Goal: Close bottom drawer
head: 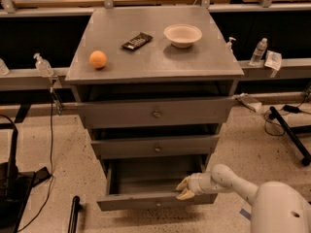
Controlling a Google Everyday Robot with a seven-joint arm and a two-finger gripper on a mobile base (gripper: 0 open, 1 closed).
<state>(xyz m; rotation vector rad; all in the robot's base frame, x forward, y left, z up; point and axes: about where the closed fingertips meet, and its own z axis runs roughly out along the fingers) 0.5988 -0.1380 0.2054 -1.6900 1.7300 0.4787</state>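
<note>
Grey and scuffed, the bottom drawer (127,201) stood pulled well out of the cabinet in the lower middle of the frame, its bare inside showing and its front hanging forward of the two drawers above. At the top edge of that front, right of centre, sat the claw (185,189), released, its two tan fingers (183,182) parted, one above the edge and one level with it. The white arm (228,177) ran from it to the lower right corner. The middle drawer (155,147) and top drawer (155,113) each stood slightly out. On the counter (160,64) at upper centre lay an orange (98,59) to the left, a dark packet (137,41) in the middle and a white bowl (182,35) to the right, all apart.
</note>
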